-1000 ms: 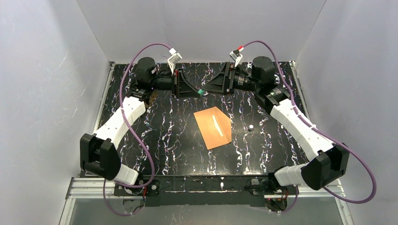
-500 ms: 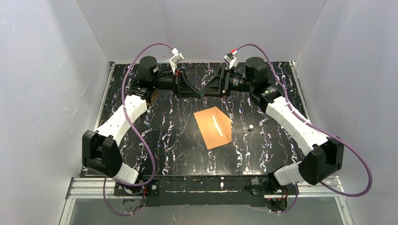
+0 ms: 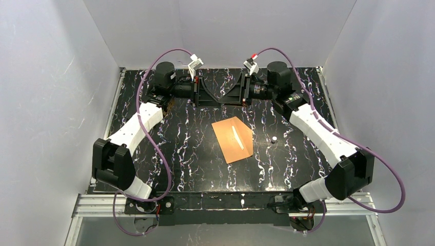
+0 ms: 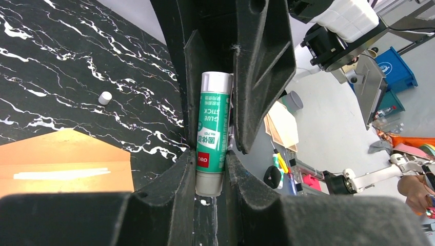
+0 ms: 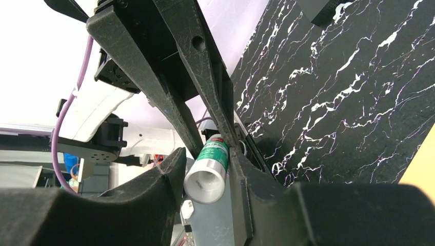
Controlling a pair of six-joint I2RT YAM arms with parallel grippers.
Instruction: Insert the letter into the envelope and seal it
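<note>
Glue stick (image 4: 212, 134) clamped by left jaws with right jaws closing on it, hardly visible from above; envelope (image 3: 225, 141) flat.

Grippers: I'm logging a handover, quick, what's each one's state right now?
Left gripper: closed on the glue stick.
Right gripper: closing on the same glue stick.

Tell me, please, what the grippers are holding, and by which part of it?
Only the left gripper holds the glue stick: it clamps the grey end, and the right gripper is closing on the opposite, white end.
</note>
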